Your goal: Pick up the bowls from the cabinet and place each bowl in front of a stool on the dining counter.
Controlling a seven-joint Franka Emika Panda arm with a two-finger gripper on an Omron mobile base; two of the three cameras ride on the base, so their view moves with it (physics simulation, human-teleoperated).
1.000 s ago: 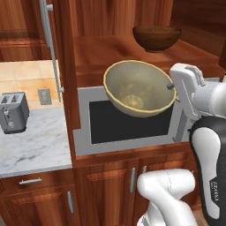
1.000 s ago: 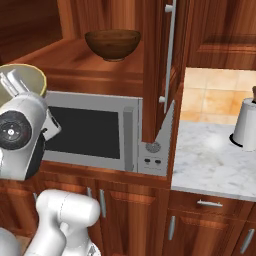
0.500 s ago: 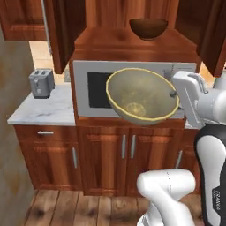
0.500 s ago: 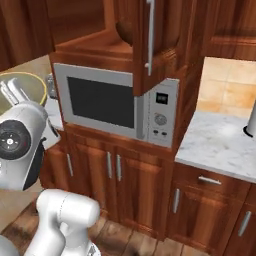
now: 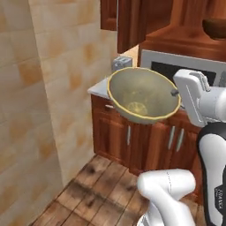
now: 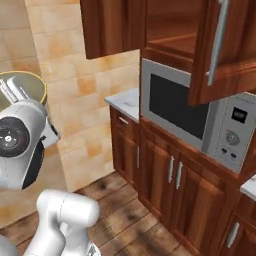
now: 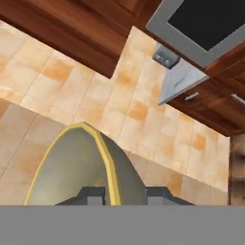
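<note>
Left base view: the gripper (image 5: 175, 93) pinches the yellow rim of the olive bowl (image 5: 140, 96), held tilted in the air before the cabinet (image 5: 132, 134); the brown bowl (image 5: 215, 27) sits in the niche above the microwave (image 5: 185, 66). Tiny writing on the arm cannot be read.

Right base view: the olive bowl's rim (image 6: 31, 80) peeks behind the arm.

Hand view: the rim (image 7: 107, 158) runs between the closed fingers (image 7: 93, 194).
</note>
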